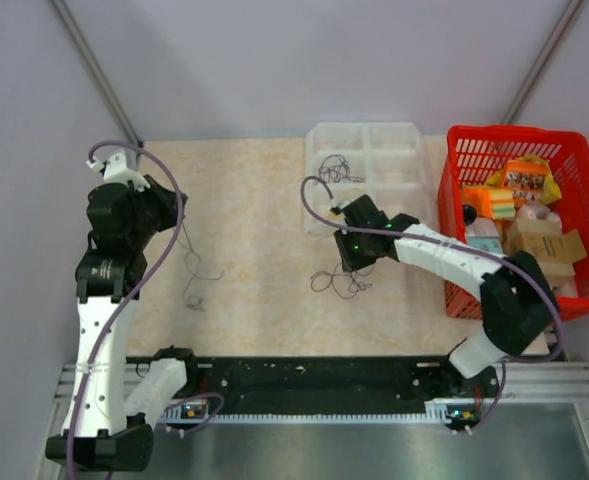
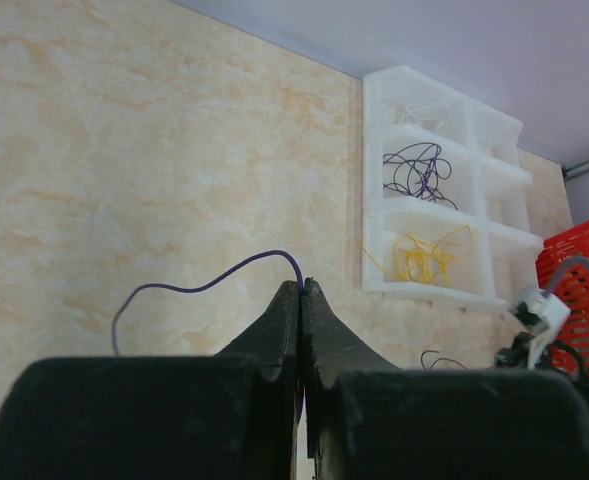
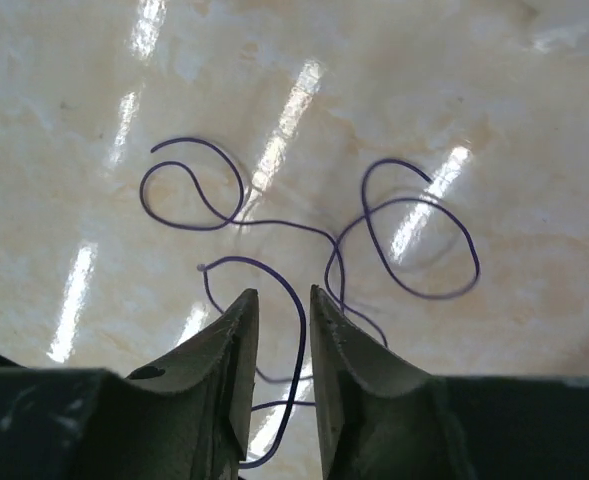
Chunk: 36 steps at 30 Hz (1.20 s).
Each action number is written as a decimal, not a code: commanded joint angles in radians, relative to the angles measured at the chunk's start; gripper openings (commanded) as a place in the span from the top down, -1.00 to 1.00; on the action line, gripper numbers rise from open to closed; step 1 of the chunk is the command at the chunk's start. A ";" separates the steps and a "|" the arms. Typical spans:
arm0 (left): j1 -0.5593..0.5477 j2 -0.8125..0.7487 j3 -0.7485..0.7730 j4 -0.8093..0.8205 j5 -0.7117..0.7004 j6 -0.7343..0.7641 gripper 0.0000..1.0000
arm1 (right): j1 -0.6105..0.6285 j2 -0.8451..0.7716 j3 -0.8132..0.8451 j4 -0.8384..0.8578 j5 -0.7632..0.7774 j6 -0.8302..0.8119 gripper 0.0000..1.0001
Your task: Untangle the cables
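Note:
Thin purple cables lie in loose loops [image 3: 374, 240] on the beige table, seen from above as a small tangle [image 1: 340, 281]. Just above that tangle, my right gripper [image 3: 283, 292] [image 1: 351, 256] has its jaws slightly apart; one purple strand [image 3: 296, 330] runs through the gap without being pinched. At the far left, my left gripper [image 2: 302, 286] [image 1: 172, 207] is shut on a single purple cable [image 2: 204, 285]. This cable hangs down to the table and ends in small curls [image 1: 196, 285].
A white compartment tray [image 1: 411, 132] [image 2: 375, 150] stands at the back. It holds purple wires [image 2: 419, 170] and yellow wires [image 2: 424, 257] in separate cells. A red basket [image 1: 452, 215] of boxes and packets sits at the right edge.

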<state>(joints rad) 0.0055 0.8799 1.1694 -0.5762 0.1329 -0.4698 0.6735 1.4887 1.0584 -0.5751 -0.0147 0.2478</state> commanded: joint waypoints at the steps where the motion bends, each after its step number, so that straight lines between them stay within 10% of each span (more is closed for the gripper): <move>1: -0.001 -0.021 -0.020 0.050 0.016 -0.007 1.00 | 0.026 0.159 0.084 0.020 -0.015 0.005 0.24; 8: -0.001 -0.029 -0.065 0.085 0.102 -0.050 1.00 | 0.006 0.032 -0.029 0.021 0.090 -0.042 -0.98; 20: -0.001 -0.021 -0.057 0.099 0.162 -0.066 1.00 | 0.040 0.173 -0.063 0.135 0.103 -0.058 -0.96; 29: -0.001 -0.036 -0.068 0.096 0.177 -0.076 1.00 | 0.083 0.162 -0.164 0.144 0.148 0.047 -0.16; 36: -0.001 -0.044 -0.068 0.091 0.169 -0.070 1.00 | 0.221 0.189 -0.131 0.087 0.425 0.162 0.98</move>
<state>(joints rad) 0.0055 0.8566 1.0973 -0.5236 0.2955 -0.5346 0.8284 1.6440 0.9237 -0.4110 0.2390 0.3275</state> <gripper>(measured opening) 0.012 0.109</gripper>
